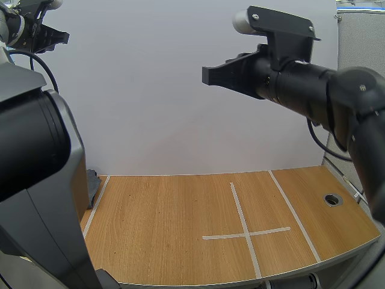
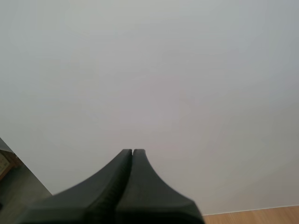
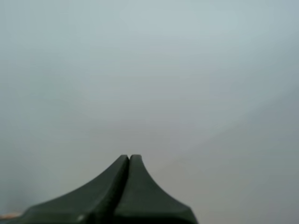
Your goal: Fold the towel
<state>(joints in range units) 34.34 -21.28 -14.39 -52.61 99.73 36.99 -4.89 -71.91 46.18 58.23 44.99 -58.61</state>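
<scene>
My left gripper [image 1: 64, 38] upper left & right gripper [image 1: 206, 74] upper centre both clenched on nothing, high over the table [image 1: 168, 232] — plenty of room beneath — grey towel [image 1: 93, 184], prob., bunched at its left edge.

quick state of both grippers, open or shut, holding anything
Left gripper: shut, holding nothing.
Right gripper: shut, holding nothing.

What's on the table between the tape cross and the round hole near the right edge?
In the high view, one long strip of white tape crosses the table between the tape cross and the round hole; the rest is bare wood.
</scene>
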